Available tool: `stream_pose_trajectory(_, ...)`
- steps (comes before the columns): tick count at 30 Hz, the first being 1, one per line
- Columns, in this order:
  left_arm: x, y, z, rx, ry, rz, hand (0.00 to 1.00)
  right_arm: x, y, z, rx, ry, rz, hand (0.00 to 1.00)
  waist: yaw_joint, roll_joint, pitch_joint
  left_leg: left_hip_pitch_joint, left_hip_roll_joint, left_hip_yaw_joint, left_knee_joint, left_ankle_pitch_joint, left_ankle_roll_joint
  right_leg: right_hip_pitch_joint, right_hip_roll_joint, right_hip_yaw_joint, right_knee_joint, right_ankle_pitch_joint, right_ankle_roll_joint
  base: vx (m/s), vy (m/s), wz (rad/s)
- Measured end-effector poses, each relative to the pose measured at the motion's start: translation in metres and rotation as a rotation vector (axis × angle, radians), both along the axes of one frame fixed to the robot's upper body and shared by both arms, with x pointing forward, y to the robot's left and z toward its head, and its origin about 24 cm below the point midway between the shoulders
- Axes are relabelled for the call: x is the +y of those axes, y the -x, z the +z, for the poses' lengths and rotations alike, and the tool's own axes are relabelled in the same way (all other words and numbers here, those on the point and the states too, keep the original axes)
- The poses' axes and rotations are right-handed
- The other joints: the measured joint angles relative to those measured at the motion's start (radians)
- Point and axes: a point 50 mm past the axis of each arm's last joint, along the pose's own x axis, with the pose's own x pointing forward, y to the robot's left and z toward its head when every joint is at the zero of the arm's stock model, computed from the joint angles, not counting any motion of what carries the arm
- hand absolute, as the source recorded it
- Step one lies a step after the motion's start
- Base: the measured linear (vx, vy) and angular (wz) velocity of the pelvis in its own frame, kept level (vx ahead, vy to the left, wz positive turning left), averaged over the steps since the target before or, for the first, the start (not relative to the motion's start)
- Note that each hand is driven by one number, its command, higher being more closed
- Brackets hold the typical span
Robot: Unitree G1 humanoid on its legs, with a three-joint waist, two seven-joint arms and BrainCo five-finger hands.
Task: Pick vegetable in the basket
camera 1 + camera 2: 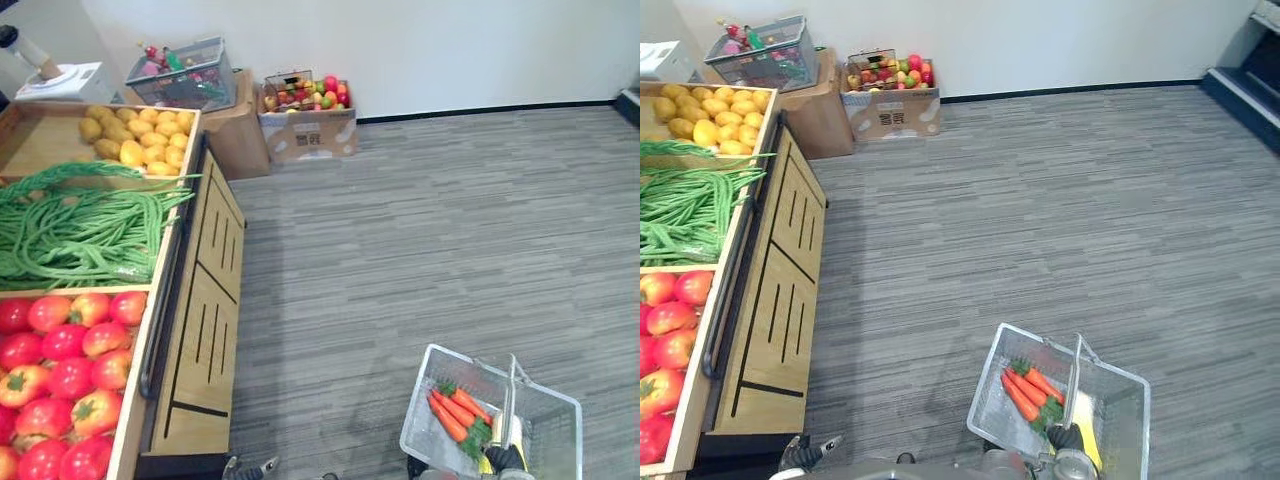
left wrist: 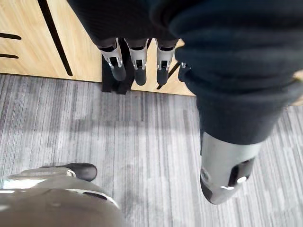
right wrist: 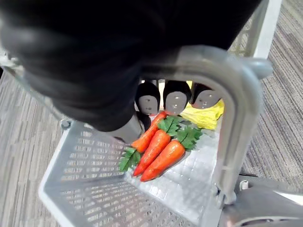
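A grey plastic basket (image 1: 418,410) hangs low at my right side over the grey carpet. Three orange carrots (image 3: 158,149) with green tops lie in it beside a yellow item (image 3: 206,116). My right hand (image 3: 176,100) is shut on the basket's handle (image 3: 236,118), fingers curled round the bar; the same hand (image 1: 503,458) shows at the basket's near edge. My left hand (image 2: 138,59) hangs open with nothing in it, fingers pointing down by the foot of the wooden stand (image 1: 200,330). On that stand lie green beans (image 1: 80,230), red tomatoes (image 1: 60,370) and yellow produce (image 1: 140,135).
The stand's wooden side runs along my left. Against the far wall stand a cardboard box of mixed fruit (image 1: 305,120) and another grey plastic basket (image 1: 180,75) on a brown box. A white scale (image 1: 60,80) sits behind the stand. Grey carpet (image 1: 430,230) spreads to the right.
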Motion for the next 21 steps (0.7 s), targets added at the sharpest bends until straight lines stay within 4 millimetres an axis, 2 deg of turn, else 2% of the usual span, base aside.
stream_pose_trajectory(2,0.003,0.0,0.001,0.001,-0.007,-0.013,0.0,0.002,-0.003,0.0,-0.007,-0.005,0.0,1.0,0.0,-0.01,0.008,0.003,0.005,0.025,0.002,-0.011,0.019,-0.015,-0.009,-0.053,0.027,-0.033,-0.027,-0.08,-0.02,-0.37)
stream_pose_trajectory(7,0.004,0.0,0.001,0.0,0.002,-0.003,0.0,0.008,0.005,-0.003,0.006,-0.041,-0.058,1.0,0.002,-0.019,0.004,0.016,0.022,0.034,0.001,-0.012,0.017,0.007,0.009,-0.065,-0.014,-0.033,-0.015,-0.04,-0.052,-0.08)
stream_pose_trajectory(8,0.003,0.0,0.0,-0.001,0.011,-0.007,0.0,0.009,0.006,-0.004,0.007,-0.052,-0.07,1.0,0.017,-0.02,0.004,0.016,0.031,0.048,-0.001,-0.013,0.015,0.02,0.015,-0.081,-0.046,-0.028,-0.011,-0.01,-0.07,-0.24)
stream_pose_trajectory(10,0.004,0.002,0.0,0.003,0.025,0.011,0.0,0.011,0.009,-0.006,0.015,-0.074,-0.088,1.0,0.022,-0.023,0.001,0.016,0.037,0.054,-0.004,-0.017,0.009,0.044,0.023,-0.103,-0.107,0.012,-0.011,0.05,-0.071,-0.25)
stream_pose_trajectory(14,-0.001,0.016,-0.006,0.043,0.08,0.096,0.0,0.009,0.021,-0.01,0.046,-0.103,-0.179,1.0,0.019,0.005,-0.022,0.042,0.063,0.068,-0.019,-0.029,-0.011,0.051,0.053,-0.099,-0.109,0.024,-0.015,0.1,-0.04,-0.14)
stream_pose_trajectory(21,-0.003,0.019,-0.009,0.067,0.11,0.127,0.0,0.007,0.034,-0.013,0.089,-0.128,-0.258,1.0,0.016,0.013,-0.035,0.079,0.059,0.051,-0.019,-0.038,-0.024,0.081,0.052,-0.111,-0.11,0.024,-0.015,0.06,0.01,-0.06)
